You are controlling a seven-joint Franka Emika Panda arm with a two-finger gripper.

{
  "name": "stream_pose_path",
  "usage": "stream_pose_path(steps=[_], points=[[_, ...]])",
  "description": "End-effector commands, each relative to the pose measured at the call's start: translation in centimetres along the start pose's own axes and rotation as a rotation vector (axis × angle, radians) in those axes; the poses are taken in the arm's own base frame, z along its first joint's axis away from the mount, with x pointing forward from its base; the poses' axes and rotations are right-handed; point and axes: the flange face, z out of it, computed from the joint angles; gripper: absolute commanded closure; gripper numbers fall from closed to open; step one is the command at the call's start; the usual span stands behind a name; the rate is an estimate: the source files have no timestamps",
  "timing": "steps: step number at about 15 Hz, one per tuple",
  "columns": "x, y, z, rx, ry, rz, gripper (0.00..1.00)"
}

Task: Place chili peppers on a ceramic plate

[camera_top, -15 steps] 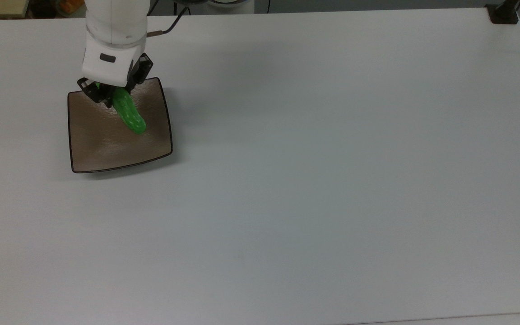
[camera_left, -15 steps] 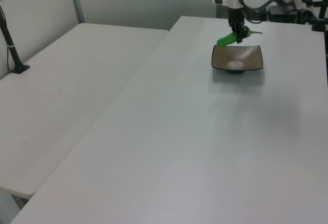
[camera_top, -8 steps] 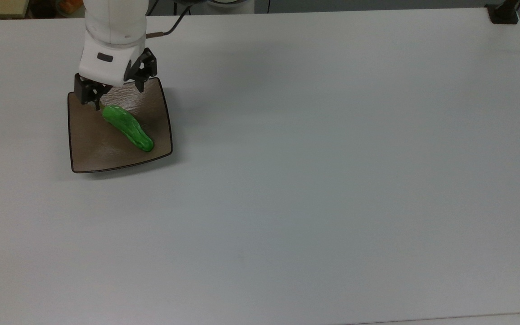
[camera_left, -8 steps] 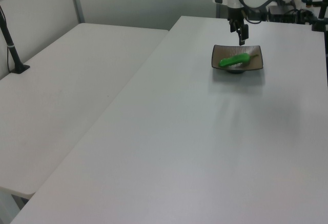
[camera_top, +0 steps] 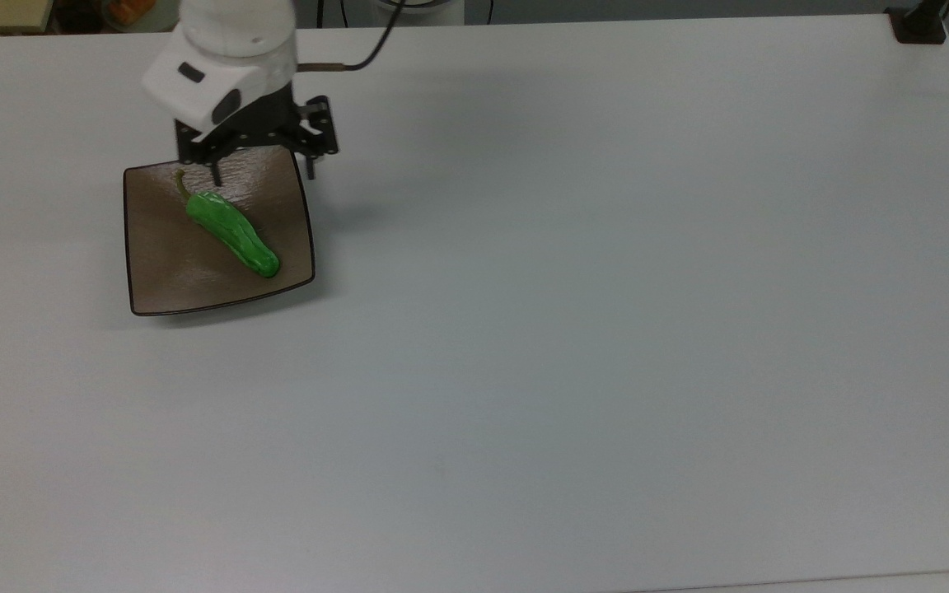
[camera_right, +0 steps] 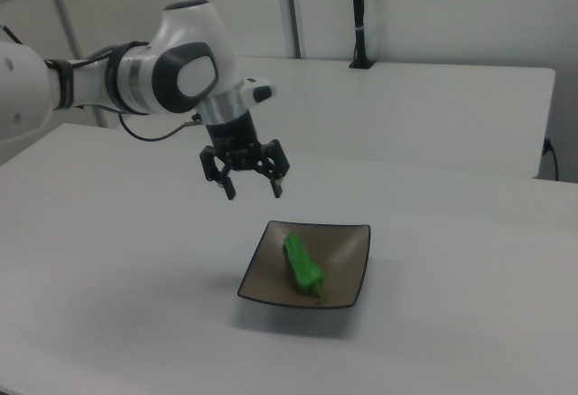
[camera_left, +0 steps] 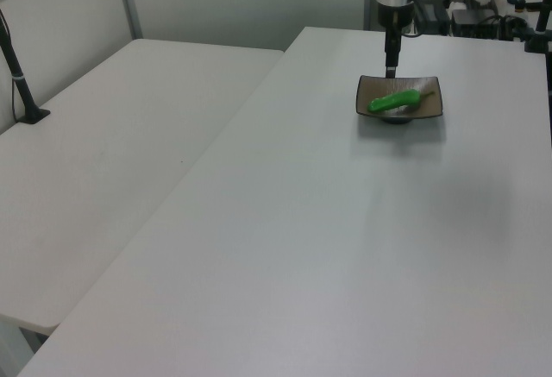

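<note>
The bright green chili pepper [camera_top: 232, 233] lies diagonally on the square brown ceramic plate [camera_top: 170, 272], its thin stem toward the top view's upper left. It also rests on the plate in the left view as pepper [camera_left: 394, 100] on plate [camera_left: 429, 105], and in the right view as pepper [camera_right: 302, 264] on plate [camera_right: 348, 264]. My gripper [camera_top: 263, 170] hangs open and empty above the plate's far edge, apart from the pepper. In the right view the gripper [camera_right: 252, 187] is raised well above the table, to the plate's upper left.
The plate sits on a wide white table [camera_top: 573, 329]. A black post base [camera_top: 919, 25] stands at the top view's upper right corner. A second white table [camera_left: 112, 153] lies to the left view's left.
One second ago the gripper held the pepper over the plate. It let go, the pepper dropped flat onto the plate, and the gripper rose, turned and shifted toward the top view's right.
</note>
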Motion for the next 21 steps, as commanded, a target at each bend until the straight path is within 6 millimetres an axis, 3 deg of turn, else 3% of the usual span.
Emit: stream_pose_path(steps=[1, 3, 6, 9, 12, 21], points=[[0.0, -3.3, -1.5, 0.050, -0.012, 0.205, 0.00], [0.1, -4.7, -2.8, 0.058, 0.006, 0.230, 0.00], [-1.7, -5.9, -5.3, 0.076, 0.029, 0.215, 0.00], [-3.0, -7.6, -6.3, 0.142, 0.040, 0.192, 0.00], [-3.3, -9.2, -5.7, 0.144, 0.015, 0.156, 0.00], [-3.1, -8.7, -5.7, 0.082, 0.039, 0.115, 0.00]])
